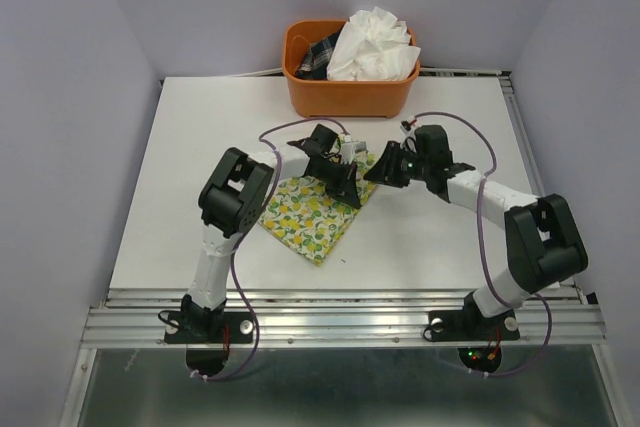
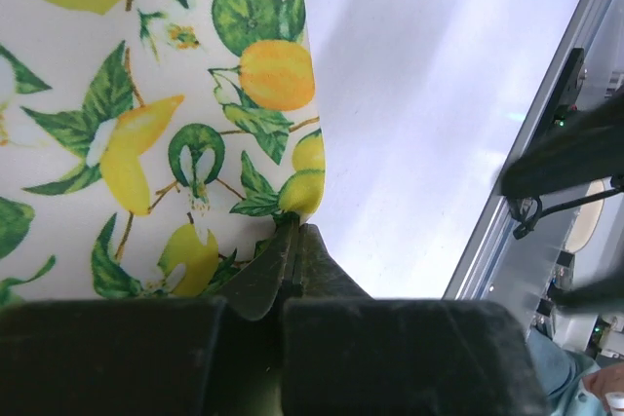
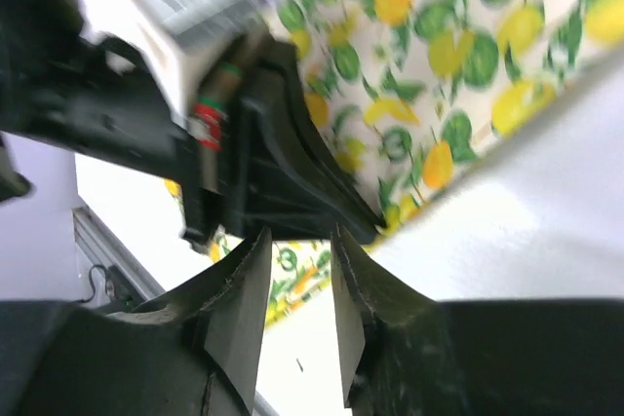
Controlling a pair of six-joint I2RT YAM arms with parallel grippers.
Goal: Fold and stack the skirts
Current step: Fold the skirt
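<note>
The lemon-print skirt [image 1: 305, 219] lay on the tabletop [image 1: 190, 157] between the arms. The left fingers [image 2: 320, 268] were clenched on its edge. The right fingers [image 3: 239, 309] stood parted and empty, close by. The white skirt [image 1: 372, 45] sat in the orange basket [image 1: 340, 99].

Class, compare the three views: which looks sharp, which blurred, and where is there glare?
Top external: evenly lit, lemon-print skirt crisp. Left wrist: print sharp, glare washes out the table, left fingers dark in shadow. Right wrist: blurred throughout.
</note>
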